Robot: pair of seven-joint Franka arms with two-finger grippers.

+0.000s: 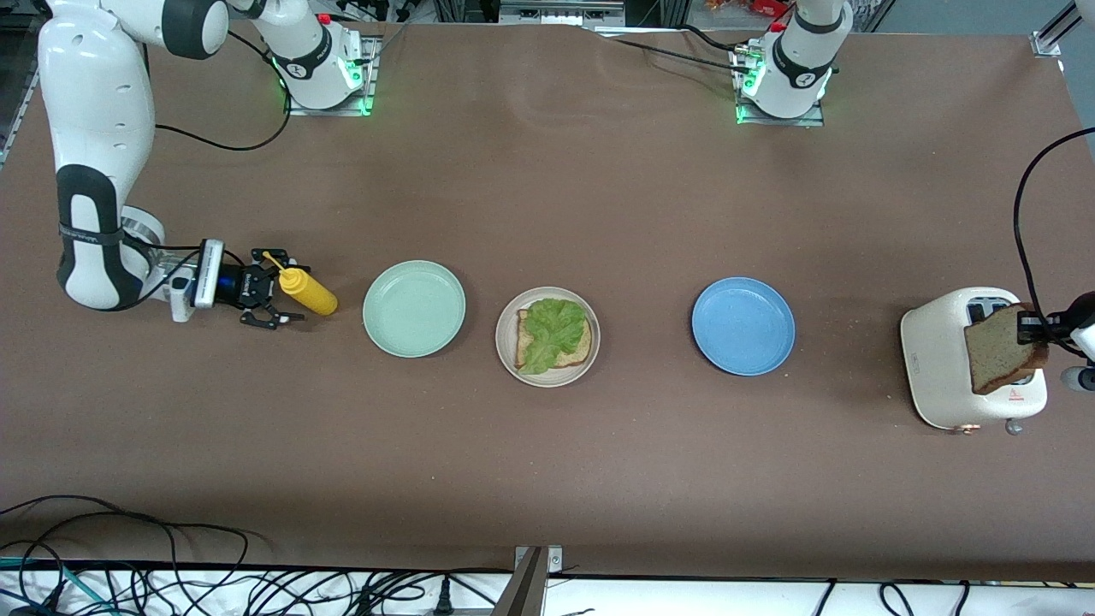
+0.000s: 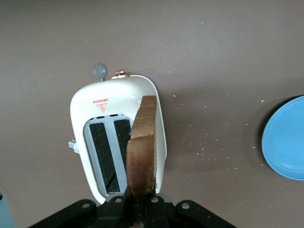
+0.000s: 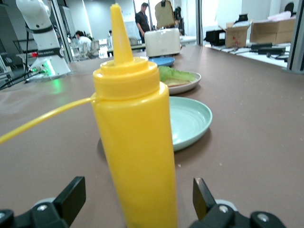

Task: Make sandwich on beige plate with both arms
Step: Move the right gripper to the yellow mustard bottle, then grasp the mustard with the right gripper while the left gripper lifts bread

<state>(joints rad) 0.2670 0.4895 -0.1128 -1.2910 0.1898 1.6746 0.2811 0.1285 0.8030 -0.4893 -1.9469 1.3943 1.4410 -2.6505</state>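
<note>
Now bread slice (image 1: 997, 346) over toaster (image 1: 941, 359)

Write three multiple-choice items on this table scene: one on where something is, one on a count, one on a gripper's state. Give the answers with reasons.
1. Where is the lettuce?
A. on the blue plate
B. on bread on the beige plate
C. in the toaster

2. How many plates are on the table?
A. two
B. three
C. four

3. What is the left gripper doing?
A. holding a bread slice over the toaster
B. hanging open with nothing in it
C. gripping the yellow bottle

Answers: 1 B, the leaf lies on the slice there. 2 B, green, beige and blue. 3 A, its fingers are clamped on the slice; the bottle stands between the open right gripper's fingers.
</note>
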